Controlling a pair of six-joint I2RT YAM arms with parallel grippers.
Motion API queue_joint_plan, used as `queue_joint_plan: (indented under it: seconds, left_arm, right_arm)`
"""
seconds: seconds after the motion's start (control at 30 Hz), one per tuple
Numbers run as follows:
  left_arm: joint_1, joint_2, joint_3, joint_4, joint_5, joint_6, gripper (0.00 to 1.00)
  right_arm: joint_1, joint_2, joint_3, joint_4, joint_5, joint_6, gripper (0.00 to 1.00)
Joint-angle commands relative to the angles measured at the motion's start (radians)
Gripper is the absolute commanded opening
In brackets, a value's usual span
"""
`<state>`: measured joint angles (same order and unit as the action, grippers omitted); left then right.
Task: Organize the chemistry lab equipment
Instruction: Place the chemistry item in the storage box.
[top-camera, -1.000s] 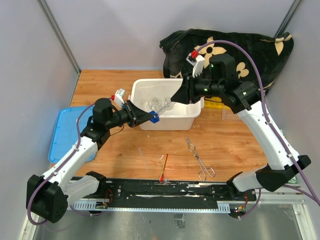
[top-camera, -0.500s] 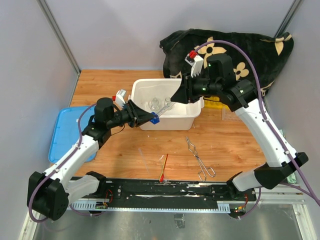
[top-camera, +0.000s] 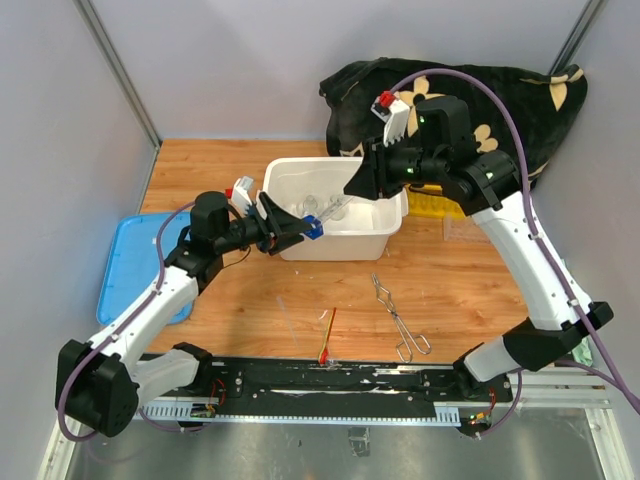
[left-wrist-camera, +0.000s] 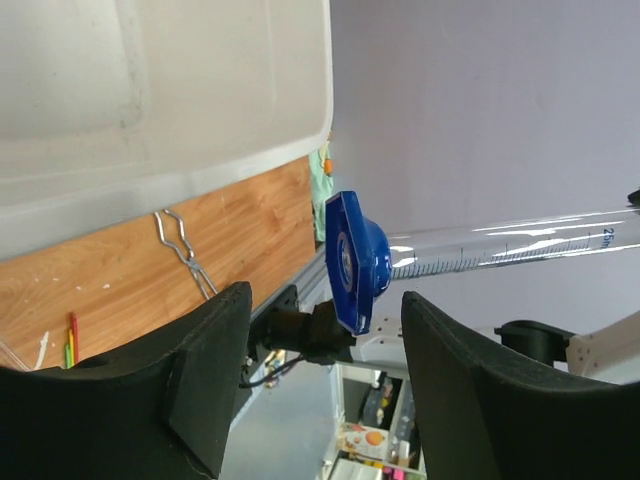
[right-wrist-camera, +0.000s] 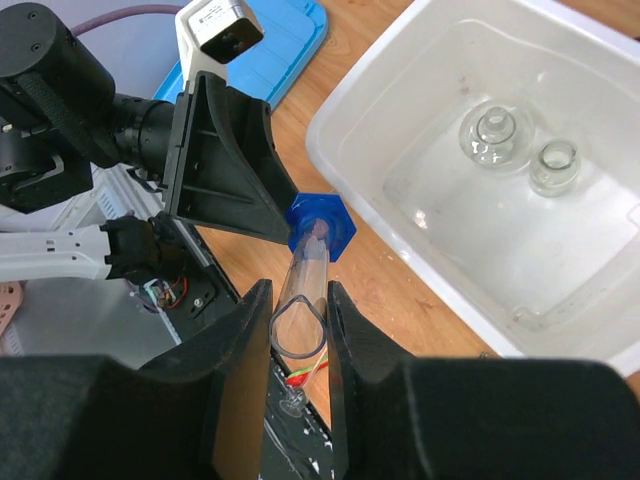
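Observation:
A clear graduated tube with a blue hexagonal cap hangs aslant, cap end lower, over the front rim of the white tub. My right gripper is shut on its open end, also seen from above as the right gripper. My left gripper stands open, its fingers either side of the blue cap without touching it. From above the cap sits just off the left gripper. Two small glass beakers lie in the tub.
Metal tongs and a red-tipped stick lie on the wood in front of the tub. A blue lid lies at the left. A yellow rack sits right of the tub, the black flowered cloth behind it.
My left gripper's jaws have opened off the blue cap. The right gripper keeps the tube and has shifted slightly up and back.

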<state>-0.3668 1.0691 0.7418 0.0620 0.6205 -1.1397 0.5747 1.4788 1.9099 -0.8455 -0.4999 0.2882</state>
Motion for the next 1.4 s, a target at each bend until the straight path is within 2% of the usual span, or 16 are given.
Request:
queue_joint_plan:
  seconds: [0.0, 0.2, 0.33, 0.6, 0.63, 0.67, 0.8, 1.07, 1.23, 1.37]
  left_arm:
    - [0.005, -0.002, 0.092, -0.092, -0.042, 0.091, 0.66]
    - [0.005, -0.007, 0.252, -0.309, -0.180, 0.253, 0.66]
    - [0.005, 0.020, 0.368, -0.395, -0.234, 0.335, 0.66]
    - [0.006, 0.170, 0.648, -0.604, -0.447, 0.528, 0.66]
    - [0.005, 0.200, 0.699, -0.631, -0.471, 0.553, 0.66]
    - [0.006, 0.290, 0.852, -0.711, -0.521, 0.613, 0.66]
    - [0.005, 0.386, 0.965, -0.735, -0.545, 0.641, 0.66]
    - [0.006, 0.465, 1.029, -0.726, -0.614, 0.663, 0.66]
    - [0.009, 0.505, 1.029, -0.691, -0.599, 0.644, 0.68]
    - [0.015, 0.539, 1.030, -0.683, -0.586, 0.637, 0.74]
  right_arm:
    - [-0.007, 0.020, 0.082, -0.065, 0.074, -0.054, 0.00]
    - [-0.010, 0.117, 0.241, -0.192, 0.226, -0.143, 0.00]
    - [-0.059, 0.230, 0.368, -0.253, 0.258, -0.161, 0.00]
    - [-0.155, 0.435, 0.557, -0.279, 0.316, -0.174, 0.00]
    - [-0.161, 0.454, 0.563, -0.277, 0.317, -0.179, 0.00]
    - [-0.166, 0.497, 0.566, -0.265, 0.332, -0.204, 0.00]
    - [-0.159, 0.551, 0.545, -0.221, 0.382, -0.236, 0.00]
    - [-0.147, 0.596, 0.494, -0.167, 0.481, -0.277, 0.00]
    - [-0.146, 0.590, 0.402, -0.076, 0.509, -0.294, 0.00]
    - [-0.147, 0.593, 0.343, -0.037, 0.500, -0.291, 0.00]
